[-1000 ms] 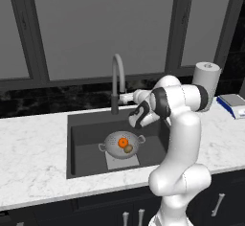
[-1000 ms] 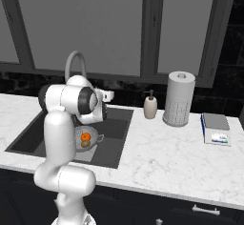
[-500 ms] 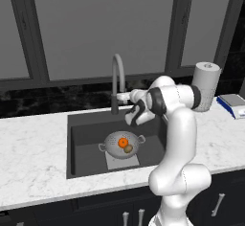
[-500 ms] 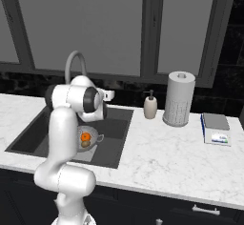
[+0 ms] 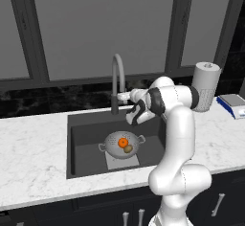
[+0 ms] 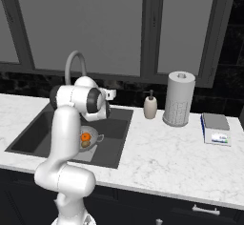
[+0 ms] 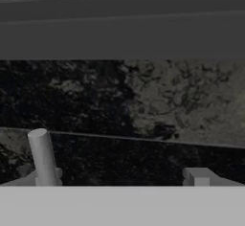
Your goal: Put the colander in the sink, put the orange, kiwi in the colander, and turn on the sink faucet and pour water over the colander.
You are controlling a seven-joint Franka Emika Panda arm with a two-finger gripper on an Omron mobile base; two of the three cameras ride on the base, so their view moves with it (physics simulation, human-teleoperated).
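The colander [image 5: 122, 144] is seated in the sink [image 5: 86, 139], on the lighter square at the basin floor, nearer the front wall than the back. The orange [image 5: 123, 142] and the kiwi [image 5: 128, 149] are lying inside it, touching, the kiwi on the side toward the front edge. Two of the three stages are therefore judged complete; the water is not seen running.

The gripper [image 5: 123, 96] is held level above the back rim of the sink, pointing toward the sink faucet [image 5: 117, 84] from the right-hand side. Its jaws are spread to their widest and nothing is held between them. In the hand view one pale upright post [image 7: 43, 158] is seen at lower left, taken to be the side lever of the tap; the dark marbled backsplash [image 7: 143, 105] lies beyond.

Relation governing the coming move: the faucet's dark lower stem stands at the back edge of the sink, just left of the fingertips as seen from the left base camera, at about the height of the hand. Whether contact has been made with the side lever cannot be told; the lever itself is plainly seen in the hand view. The spout arches forward over the basin toward the colander.

Judgement: a short sideways push at the lever is called for. Risk noted: the stem being struck instead of the lever.
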